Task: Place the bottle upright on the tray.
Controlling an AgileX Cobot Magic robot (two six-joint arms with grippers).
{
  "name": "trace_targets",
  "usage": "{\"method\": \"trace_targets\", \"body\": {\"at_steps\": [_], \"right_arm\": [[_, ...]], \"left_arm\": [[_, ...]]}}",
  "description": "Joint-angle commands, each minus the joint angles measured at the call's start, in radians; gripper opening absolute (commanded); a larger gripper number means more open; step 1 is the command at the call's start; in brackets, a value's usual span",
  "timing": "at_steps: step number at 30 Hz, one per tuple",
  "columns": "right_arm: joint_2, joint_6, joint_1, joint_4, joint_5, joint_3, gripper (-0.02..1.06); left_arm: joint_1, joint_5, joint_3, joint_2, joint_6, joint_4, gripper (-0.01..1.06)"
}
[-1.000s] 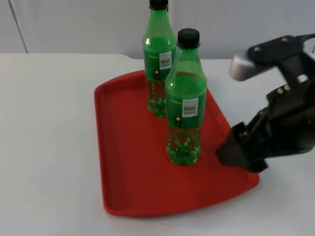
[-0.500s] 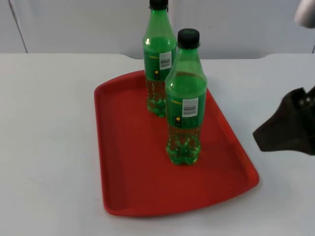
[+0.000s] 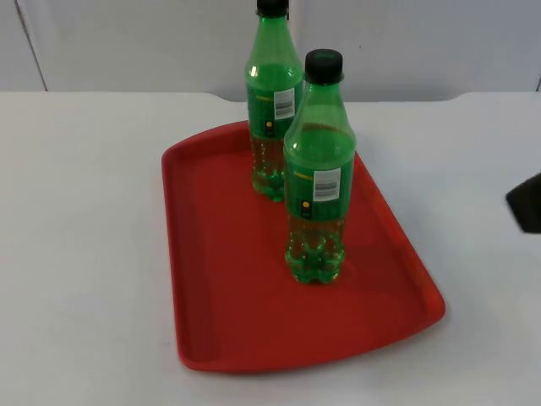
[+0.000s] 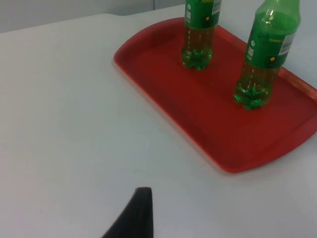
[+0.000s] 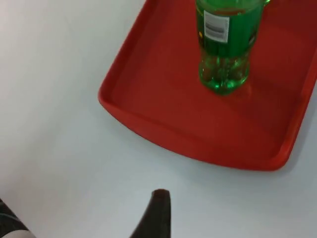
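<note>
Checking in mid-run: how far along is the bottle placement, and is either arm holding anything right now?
Done, by the look of it: two green bottles, the nearer and the farther, stand upright on the red tray. Nothing is in hand: the right gripper sits off the tray at the table's side, and the left gripper waits over bare table. Nothing visibly remains.

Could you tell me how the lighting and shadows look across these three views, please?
Top view: even, soft light, only faint shadows beside the near bottle on the tray. Left wrist view: bottle bases glow translucent. Right wrist view: a pale sheen on the tray floor, no harsh glare.
</note>
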Motion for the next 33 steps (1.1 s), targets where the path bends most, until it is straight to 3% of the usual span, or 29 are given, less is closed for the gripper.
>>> {"method": "trace_targets", "body": {"at_steps": [1,11,24,33], "right_arm": [[-0.039,-0.020,-0.006,0.001,0.029,-0.002,0.79],[-0.288,-0.077,-0.006,-0.002,0.153,-0.002,0.79],[-0.636,-0.105,-0.006,-0.006,0.249,0.001,0.79],[-0.797,-0.115,-0.006,-0.006,0.385,0.002,0.79]], "left_arm": [[-0.006,-0.001,0.005,-0.004,0.001,-0.011,1.05],[-0.006,-0.001,0.005,-0.004,0.001,-0.011,1.05],[-0.006,-0.001,0.005,-0.004,0.001,-0.011,1.05],[-0.006,-0.001,0.005,-0.004,0.001,-0.011,1.05]]}}
